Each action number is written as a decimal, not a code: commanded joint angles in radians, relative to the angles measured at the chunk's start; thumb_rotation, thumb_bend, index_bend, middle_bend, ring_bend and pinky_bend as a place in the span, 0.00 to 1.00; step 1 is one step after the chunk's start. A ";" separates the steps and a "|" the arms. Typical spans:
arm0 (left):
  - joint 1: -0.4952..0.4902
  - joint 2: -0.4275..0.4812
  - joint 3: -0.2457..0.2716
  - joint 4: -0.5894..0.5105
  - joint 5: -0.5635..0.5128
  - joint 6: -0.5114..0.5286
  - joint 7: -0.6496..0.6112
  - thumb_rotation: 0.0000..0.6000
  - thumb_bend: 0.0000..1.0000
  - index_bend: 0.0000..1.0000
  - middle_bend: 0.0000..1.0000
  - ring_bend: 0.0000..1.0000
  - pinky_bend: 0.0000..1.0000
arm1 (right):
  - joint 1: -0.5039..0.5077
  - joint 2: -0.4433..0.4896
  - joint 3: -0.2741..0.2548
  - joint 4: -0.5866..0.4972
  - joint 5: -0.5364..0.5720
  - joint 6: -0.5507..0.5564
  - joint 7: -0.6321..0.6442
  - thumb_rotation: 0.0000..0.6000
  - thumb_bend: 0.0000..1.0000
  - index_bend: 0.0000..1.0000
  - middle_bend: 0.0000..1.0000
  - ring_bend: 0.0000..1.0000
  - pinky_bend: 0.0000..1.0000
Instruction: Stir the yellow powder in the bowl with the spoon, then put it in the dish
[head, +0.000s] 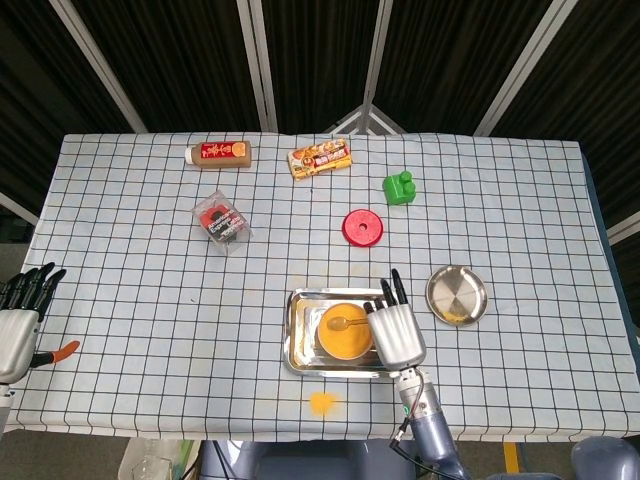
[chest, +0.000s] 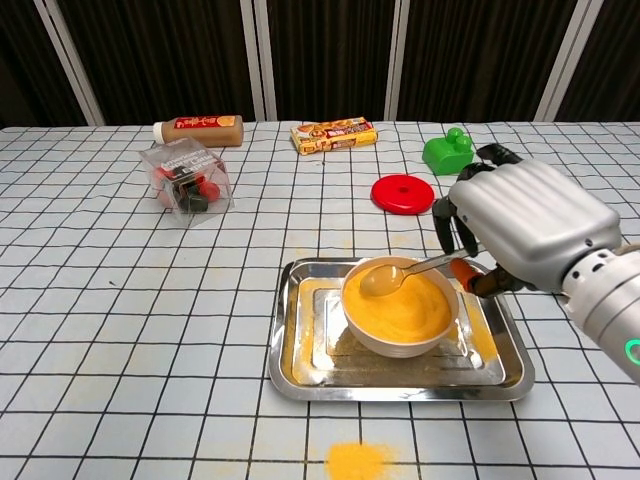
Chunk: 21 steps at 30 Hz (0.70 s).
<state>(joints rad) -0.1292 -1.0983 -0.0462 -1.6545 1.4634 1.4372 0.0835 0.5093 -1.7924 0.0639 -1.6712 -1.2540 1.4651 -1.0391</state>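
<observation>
Bowl (chest: 401, 318) in steel tray (chest: 300, 352), filled with yellow powder (chest: 405, 308); powder also dusted on tray floor. Round steel dish (head: 457, 295) well to the right of the fingers, a small yellow patch at its near edge.

Spoon (chest: 400, 276): clear plastic, yellow showing through the bowl end, resting on the powder surface left of the fingers; handle running up-right to right hand (chest: 525, 228).

Right hand: handle pinched between thumb tip and the fingers (chest: 443, 222) above the bowl's right rim; remaining fingers stretched out forward, slightly apart.

Left hand (head: 17, 316): at far left table edge, well apart from everything, holding nothing, fingers (head: 33, 280) straight and fanned a little.

Beyond the right-hand fingertips: red disc (chest: 402, 193), green block (chest: 449, 151). Further left along the back: snack box (chest: 334, 134), brown bottle (chest: 198, 129) lying on its side, clear packet with red and black contents (chest: 187, 179).

Spilled yellow heap (chest: 357, 461) on checked tablecloth (chest: 130, 300), nearer than the tray. Nothing between hand and dish but bare cloth.
</observation>
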 joint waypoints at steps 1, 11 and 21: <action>0.000 0.000 0.000 0.000 0.000 -0.001 0.000 1.00 0.00 0.00 0.00 0.00 0.00 | 0.000 0.014 -0.002 0.010 -0.022 0.005 -0.026 1.00 0.64 0.67 0.57 0.19 0.00; 0.000 -0.001 0.001 0.000 0.001 -0.001 0.003 1.00 0.00 0.00 0.00 0.00 0.00 | -0.010 0.036 -0.016 0.024 -0.066 -0.001 -0.063 1.00 0.65 0.69 0.58 0.19 0.00; 0.000 -0.001 0.002 0.000 0.003 -0.001 0.005 1.00 0.00 0.00 0.00 0.00 0.00 | -0.031 0.043 -0.048 0.001 -0.109 -0.013 -0.092 1.00 0.66 0.70 0.60 0.21 0.00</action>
<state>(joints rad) -0.1295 -1.0995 -0.0441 -1.6551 1.4661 1.4359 0.0880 0.4794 -1.7484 0.0172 -1.6685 -1.3609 1.4534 -1.1290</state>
